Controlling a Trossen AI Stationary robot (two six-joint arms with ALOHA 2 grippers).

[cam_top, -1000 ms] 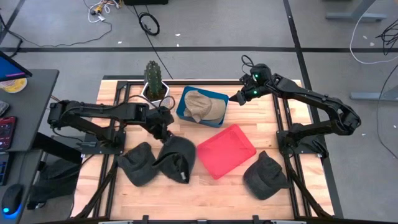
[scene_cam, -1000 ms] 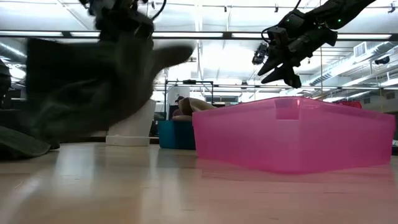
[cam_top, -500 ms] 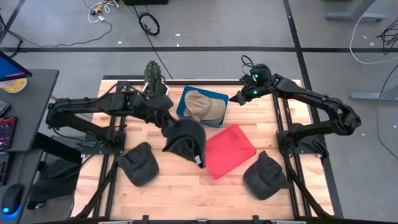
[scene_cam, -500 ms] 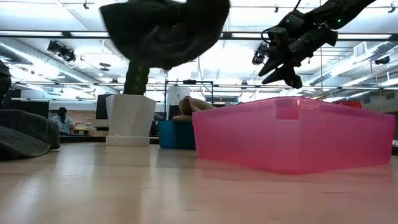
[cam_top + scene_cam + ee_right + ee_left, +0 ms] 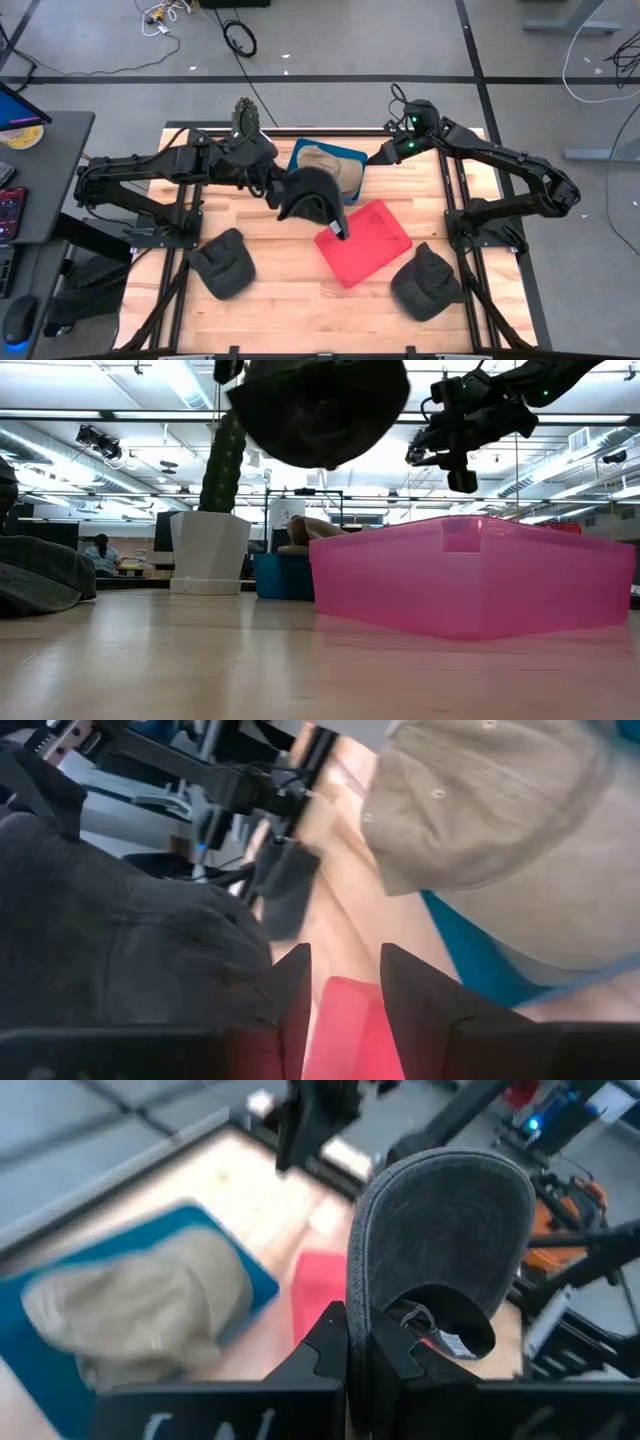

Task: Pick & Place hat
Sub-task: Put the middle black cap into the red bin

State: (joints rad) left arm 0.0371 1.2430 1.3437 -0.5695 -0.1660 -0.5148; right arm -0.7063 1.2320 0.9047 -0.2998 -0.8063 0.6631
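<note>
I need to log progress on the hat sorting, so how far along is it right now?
Done: a tan hat lies in the blue bin. In hand: the left hand is shut on a dark hat, held in the air near the red bin, which looks empty. Left: two dark hats lie on the table. The right hand hovers open near the blue bin.

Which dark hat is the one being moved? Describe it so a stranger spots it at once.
Start at the wooden table and find the red bin at its middle. The hat hangs in the air off that bin's corner, clamped in the left gripper. The other two dark hats lie flat on the table.
</note>
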